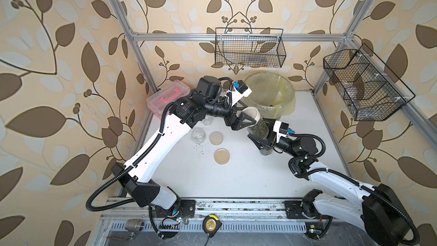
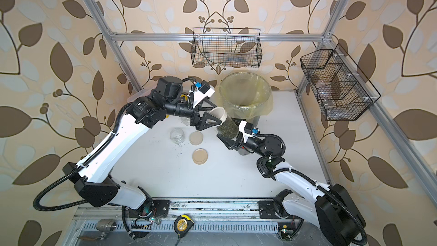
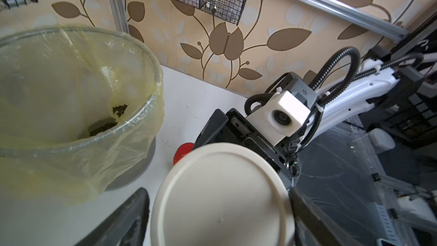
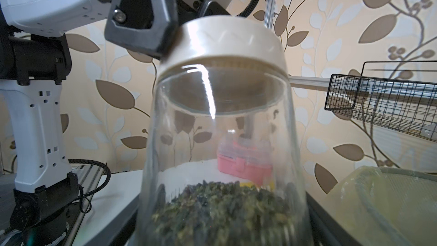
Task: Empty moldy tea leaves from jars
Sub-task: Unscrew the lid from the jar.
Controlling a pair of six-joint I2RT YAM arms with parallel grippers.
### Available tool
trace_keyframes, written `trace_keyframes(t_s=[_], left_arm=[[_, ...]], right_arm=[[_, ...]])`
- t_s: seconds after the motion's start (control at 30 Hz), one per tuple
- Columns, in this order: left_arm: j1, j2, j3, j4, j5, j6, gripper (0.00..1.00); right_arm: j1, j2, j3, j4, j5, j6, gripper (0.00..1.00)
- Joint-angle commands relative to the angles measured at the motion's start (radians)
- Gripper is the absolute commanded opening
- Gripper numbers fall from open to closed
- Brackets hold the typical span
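A clear glass jar (image 1: pixel 256 130) (image 2: pixel 228 128) (image 4: pixel 220 138) hangs tilted above the table beside the bin, its lower part full of moldy tea leaves (image 4: pixel 222 209). My right gripper (image 1: pixel 261 133) (image 2: pixel 230 134) (image 4: pixel 222 233) is shut on its glass body. The jar's beige lid (image 1: pixel 250 113) (image 3: pixel 222 197) (image 4: pixel 227 41) is on, and my left gripper (image 1: pixel 249 114) (image 2: pixel 216 113) (image 3: pixel 220 221) is closing on its rim. An empty open jar (image 1: pixel 198 136) stands on the table, another (image 1: pixel 208 120) is partly hidden by my left arm. A red-lidded jar (image 3: pixel 183 152) stands under my right gripper.
Two loose beige lids (image 1: pixel 216 137) (image 1: pixel 222 156) lie mid-table among leaf specks (image 1: pixel 201 145). The grey bin (image 1: pixel 269 93) with yellowish liner holds some leaves (image 3: pixel 119 110). A pink toolbox (image 1: pixel 165 97) sits back left. Wire baskets (image 1: pixel 249 48) (image 1: pixel 364 86) hang on the walls.
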Motion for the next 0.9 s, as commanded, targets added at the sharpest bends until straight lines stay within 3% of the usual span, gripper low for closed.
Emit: trace_keyframes(t_s=[0.0, 0.1, 0.2, 0.33, 0.43, 0.53, 0.7, 0.77, 0.87], left_arm=[[0.010, 0.001, 0.038, -0.015, 0.044, -0.010, 0.75], [0.009, 0.008, 0.041, -0.009, 0.040, -0.049, 0.67], [0.009, 0.012, 0.026, 0.064, -0.012, -0.205, 0.65], [0.010, 0.032, 0.024, 0.127, -0.256, -0.611, 0.60], [0.009, 0.043, 0.033, 0.097, -0.338, -0.742, 0.58], [0.002, 0.041, 0.044, 0.086, -0.341, -0.741, 0.67], [-0.001, 0.023, 0.043, 0.106, -0.316, -0.646, 0.96], [0.000, 0.002, 0.037, 0.127, -0.305, -0.586, 0.99], [0.001, -0.075, 0.037, 0.127, -0.386, -0.459, 0.99]], right_arm=[[0.004, -0.019, 0.028, 0.094, -0.011, -0.011, 0.39], [0.006, -0.015, 0.031, 0.089, 0.001, -0.020, 0.39], [0.010, -0.011, 0.041, 0.051, 0.055, -0.074, 0.39], [0.059, -0.012, 0.081, -0.089, 0.305, -0.347, 0.39], [0.104, 0.028, 0.100, -0.092, 0.471, -0.527, 0.38], [0.106, 0.056, 0.099, -0.044, 0.510, -0.546, 0.38], [0.109, 0.053, 0.117, -0.085, 0.438, -0.535, 0.38], [0.109, 0.046, 0.115, -0.092, 0.433, -0.522, 0.38], [0.106, 0.028, 0.107, -0.098, 0.426, -0.494, 0.38]])
